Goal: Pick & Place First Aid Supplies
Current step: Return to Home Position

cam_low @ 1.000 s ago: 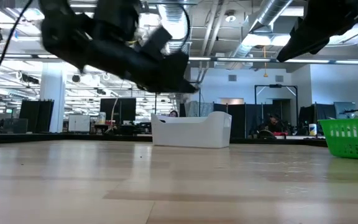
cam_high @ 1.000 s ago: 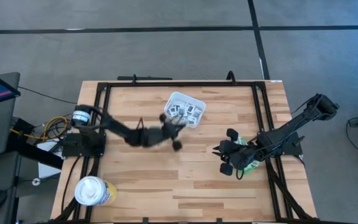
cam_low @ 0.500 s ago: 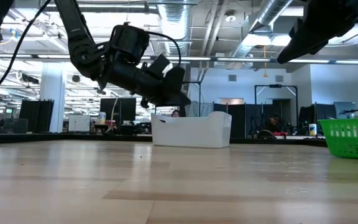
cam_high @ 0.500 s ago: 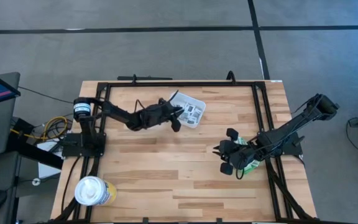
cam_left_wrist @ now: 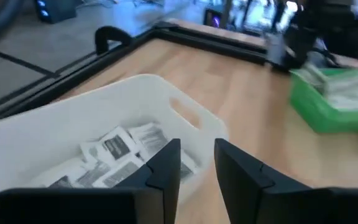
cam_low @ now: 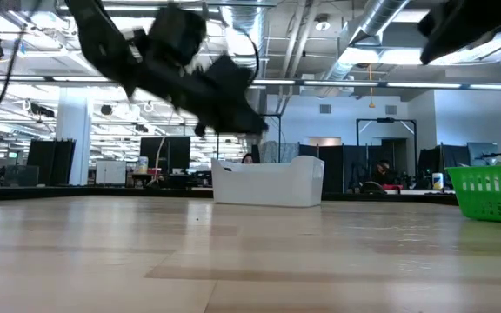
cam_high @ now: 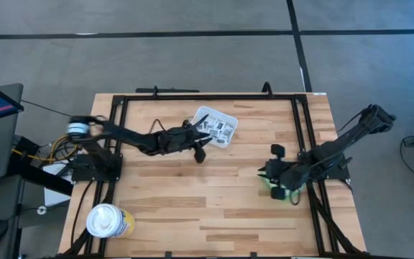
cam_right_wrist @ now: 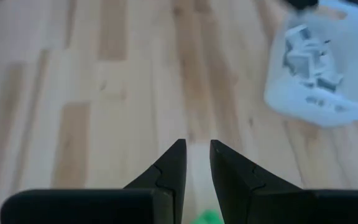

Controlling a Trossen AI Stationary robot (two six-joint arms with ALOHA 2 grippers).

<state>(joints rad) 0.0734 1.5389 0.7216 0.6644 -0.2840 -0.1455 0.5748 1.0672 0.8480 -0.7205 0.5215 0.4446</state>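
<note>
The first aid supplies, small white packets with dark print, lie heaped in the white tray at the table's far middle. My left gripper hovers open at the tray's near-left rim, nothing between its fingers; in the high view my left gripper sits just beside the tray. My right gripper hangs above the green bin at the right, tilted down, its fingers a narrow gap apart with nothing seen between them. The bin holds pale packets.
A yellow can with a white lid stands at the near left corner. Black frame rails run along the table's edges. Bare wood lies between tray and bin. The low view shows the tray and bin standing on the tabletop.
My left gripper has swung from the table's middle toward the far edge, up to the tray's near-left rim, rolling as it went. My right gripper has risen a little and drawn back toward the right edge over the green bin.
</note>
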